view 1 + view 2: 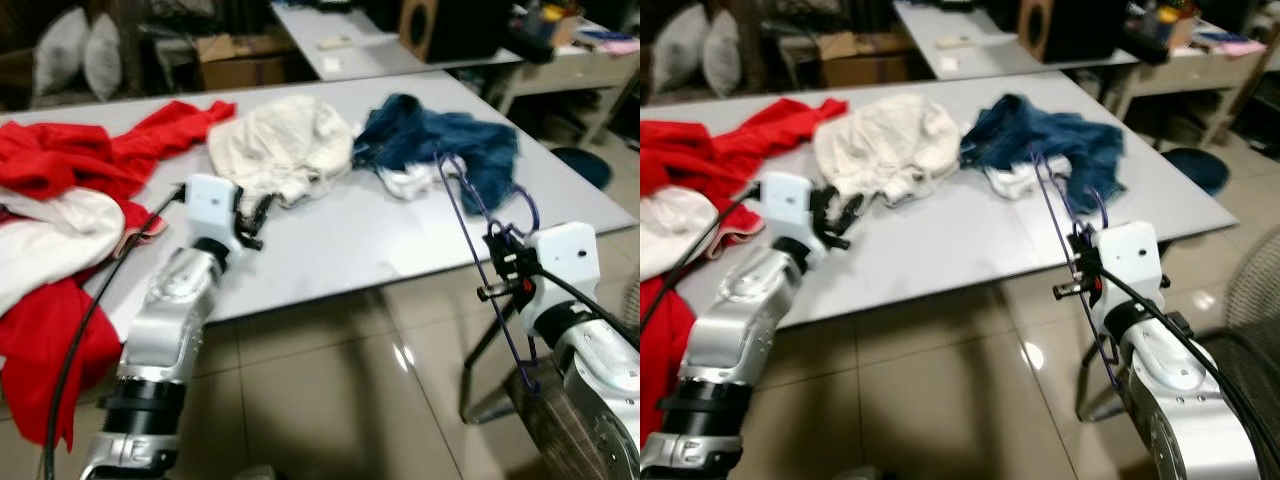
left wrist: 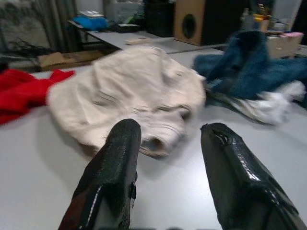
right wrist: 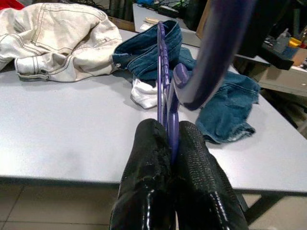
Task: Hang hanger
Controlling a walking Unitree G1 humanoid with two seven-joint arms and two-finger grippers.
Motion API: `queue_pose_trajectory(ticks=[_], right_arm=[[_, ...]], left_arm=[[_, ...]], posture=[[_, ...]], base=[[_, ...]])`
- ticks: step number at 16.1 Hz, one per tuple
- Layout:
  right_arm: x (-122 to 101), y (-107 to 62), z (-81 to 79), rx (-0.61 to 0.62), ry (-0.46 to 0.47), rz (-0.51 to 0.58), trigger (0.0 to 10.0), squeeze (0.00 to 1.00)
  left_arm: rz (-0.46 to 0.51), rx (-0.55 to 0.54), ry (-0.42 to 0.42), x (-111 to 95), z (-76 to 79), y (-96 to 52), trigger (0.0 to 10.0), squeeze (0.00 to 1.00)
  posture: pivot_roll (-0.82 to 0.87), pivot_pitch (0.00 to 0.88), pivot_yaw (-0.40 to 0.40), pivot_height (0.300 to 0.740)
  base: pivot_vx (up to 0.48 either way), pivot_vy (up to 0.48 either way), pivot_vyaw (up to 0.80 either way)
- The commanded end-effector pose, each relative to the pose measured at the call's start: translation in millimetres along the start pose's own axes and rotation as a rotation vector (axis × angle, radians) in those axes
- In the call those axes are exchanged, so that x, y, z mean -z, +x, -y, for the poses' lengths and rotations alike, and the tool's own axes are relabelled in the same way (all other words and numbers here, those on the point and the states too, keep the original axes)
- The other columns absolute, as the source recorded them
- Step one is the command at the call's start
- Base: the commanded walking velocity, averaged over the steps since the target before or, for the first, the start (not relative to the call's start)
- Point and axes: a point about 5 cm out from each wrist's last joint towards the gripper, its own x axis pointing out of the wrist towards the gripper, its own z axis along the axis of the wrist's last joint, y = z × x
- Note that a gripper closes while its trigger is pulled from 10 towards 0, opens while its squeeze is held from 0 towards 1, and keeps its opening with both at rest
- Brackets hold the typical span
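Pinching purple hanger (image 3: 165, 91) tight in right claw (image 3: 170, 132), blue jeans (image 1: 440, 135) on desk (image 1: 340, 240) beyond it, left claw (image 2: 168, 143) wide apart, cream jacket (image 2: 129, 91) just ahead.

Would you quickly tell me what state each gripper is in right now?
Left gripper: jaws open, empty, above the table near the cream garment.
Right gripper: jaws closed on the purple hanger.

red cloth (image 1: 50, 170) cut off at edge, far shelves (image 1: 560, 25) blurred
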Motion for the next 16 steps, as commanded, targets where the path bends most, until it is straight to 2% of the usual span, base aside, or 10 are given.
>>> queue_pose_trajectory(ticks=[1,4,5,6,7,11,14,15,16], right_arm=[[-1.1,0.1,5.7,0.024,0.004,0.01,10.0,0.0],[-3.0,0.1,1.7,-0.033,0.005,0.028,10.0,0.0],[-2.6,0.4,1.4,-0.053,-0.005,0.028,10.0,0.0],[-2.7,0.7,1.5,-0.061,-0.007,0.029,10.0,0.0],[-2.8,1.6,2.3,-0.067,-0.009,0.031,10.0,0.0],[-4.6,4.7,6.6,-0.074,-0.024,0.042,10.0,0.0],[-2.4,3.8,3.8,-0.104,-0.046,0.037,10.0,0.0],[-1.5,4.1,1.9,-0.118,-0.052,0.034,10.0,0.0],[-1.2,4.6,0.4,-0.126,-0.052,0.034,10.0,0.0]], left_arm=[[0.011,0.029,0.005,-3.9,6.6,4.8,10.0,0.0],[-0.026,0.004,-0.009,1.7,-2.9,6.7,10.0,0.0],[-0.045,0.057,-0.015,5.9,-2.5,7.7,10.0,0.35],[-0.054,0.091,-0.021,8.7,-3.1,8.8,10.0,1.0],[-0.07,0.12,-0.012,13.1,-6.1,11.8,10.0,1.0],[-0.14,0.059,0.171,18.5,-23.4,35.8,10.0,1.0],[-0.174,0.035,0.199,20.9,-26.6,45.4,10.0,1.0],[-0.196,0.007,0.201,23.9,-29.1,48.0,10.0,0.85],[-0.209,-0.004,0.188,26.8,-30.5,50.3,10.0,0.0]], posture=[[0.0,0.0,0.018,0.74],[0.0,0.0,0.017,0.74],[0.01,0.0,0.014,0.74],[0.01,0.0,0.015,0.74],[0.01,0.0,0.017,0.74],[-0.01,0.0,0.036,0.74],[-0.01,0.0,0.044,0.74],[-0.01,0.0,0.044,0.74],[-0.01,0.0,0.043,0.74]], base=[[0.3,0.0,0.0],[0.179,0.0,0.0],[0.0,0.0,0.0],[0.0,0.0,0.0],[0.0,0.0,0.0],[0.0,0.0,0.0],[0.0,0.0,0.0],[0.0,0.0,0.0],[0.0,0.0,0.0]])
